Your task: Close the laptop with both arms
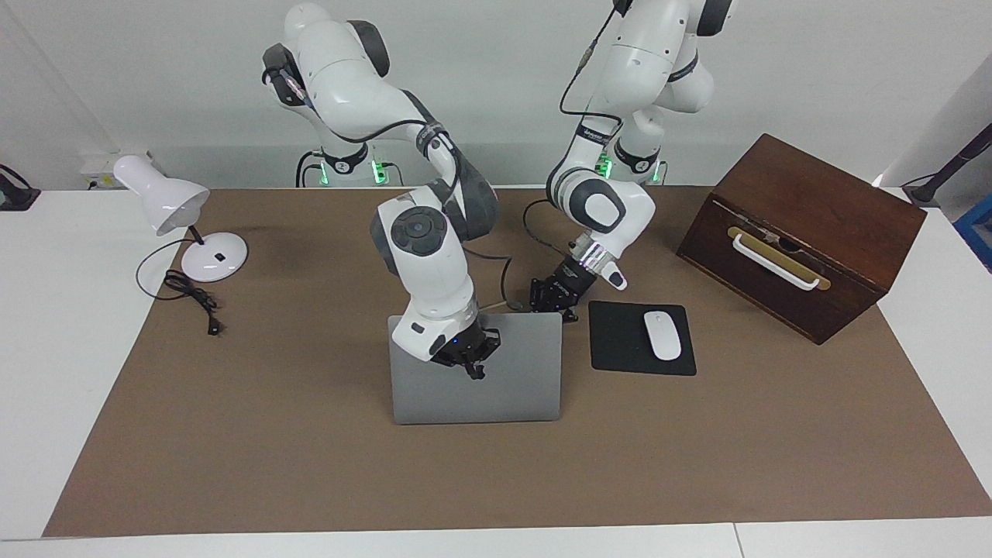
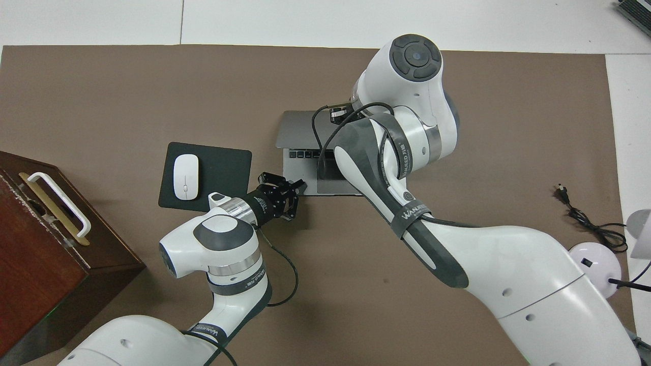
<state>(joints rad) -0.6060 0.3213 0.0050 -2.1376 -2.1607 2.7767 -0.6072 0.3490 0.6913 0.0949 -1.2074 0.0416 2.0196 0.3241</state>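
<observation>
The silver-grey laptop (image 1: pixel 508 391) stands half open on the brown mat, its lid (image 2: pixel 296 128) leaning over the keyboard so that only one row of keys and the palm rest show. My right gripper (image 1: pixel 471 367) is shut, fingertips pressed against the outside of the lid near its middle. In the overhead view it is hidden under its own wrist. My left gripper (image 1: pixel 555 301) is shut too. It sits low at the corner of the laptop's base (image 2: pixel 301 175) that is nearest the robots, toward the left arm's end, beside the mouse pad.
A black mouse pad (image 1: pixel 616 341) with a white mouse (image 1: pixel 662 335) lies beside the laptop toward the left arm's end. A dark wooden box (image 1: pixel 802 232) with a white handle stands past it. A white desk lamp (image 1: pixel 174 205) and its cord (image 1: pixel 190 294) are at the right arm's end.
</observation>
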